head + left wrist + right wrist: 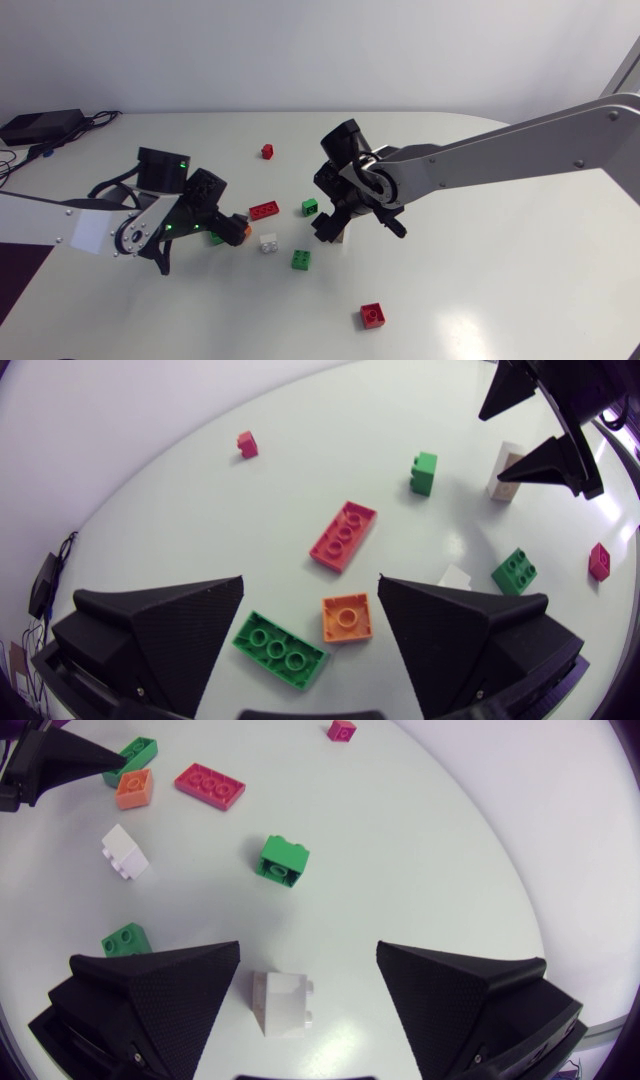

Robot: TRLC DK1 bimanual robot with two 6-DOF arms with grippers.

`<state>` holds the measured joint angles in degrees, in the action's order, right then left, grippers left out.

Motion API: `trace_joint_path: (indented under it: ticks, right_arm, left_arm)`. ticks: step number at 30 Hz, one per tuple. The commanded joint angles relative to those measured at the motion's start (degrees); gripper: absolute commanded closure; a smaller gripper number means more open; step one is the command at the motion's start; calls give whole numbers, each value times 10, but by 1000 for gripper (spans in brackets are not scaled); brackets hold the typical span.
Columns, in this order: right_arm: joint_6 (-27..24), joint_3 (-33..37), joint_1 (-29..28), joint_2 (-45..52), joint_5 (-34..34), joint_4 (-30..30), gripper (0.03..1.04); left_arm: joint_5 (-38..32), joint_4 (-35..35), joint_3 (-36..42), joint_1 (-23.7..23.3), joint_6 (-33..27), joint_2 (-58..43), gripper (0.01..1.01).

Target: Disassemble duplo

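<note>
Both claws hang open: the right claw straddles a white brick lying on its side on the tabletop, and the left claw hovers over an orange brick just beside a green plate. An off-centre squeeze could squirt the white brick away (smooth faces, little purchase), and the left claw might pinch both neighbours at once.

From above, your right gripper hides most of the white brick under it. Your left gripper mostly covers the green plate beneath it.
</note>
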<state>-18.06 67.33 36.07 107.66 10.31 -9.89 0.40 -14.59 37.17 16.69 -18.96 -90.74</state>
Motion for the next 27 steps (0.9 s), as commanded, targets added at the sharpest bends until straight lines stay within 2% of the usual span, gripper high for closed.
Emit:
trace_joint_path:
  ticks: [1,6,9,12,16,20,27]
  right_arm:
    - [-5,-26,3,-26,15,27,70]
    - [-3,-99,3,-112,14,149,70]
    - [-7,-187,9,-216,15,281,70]
    - [2,-257,14,-309,16,382,70]
    - [42,-282,-10,-394,16,396,70]
    - [86,-311,-61,-471,12,396,70]
    - [70,-374,-119,-576,-14,385,70]
  left_arm:
    - [3,-16,-17,-10,29,33,51]
    - [30,-23,-29,-35,45,80,51]
    - [48,-36,-47,-62,78,127,51]
    - [72,-62,-66,-88,92,159,51]
    - [83,-63,-81,-92,83,194,51]
    - [84,-64,-111,-94,66,259,51]
    - [95,-64,-170,-110,42,334,51]
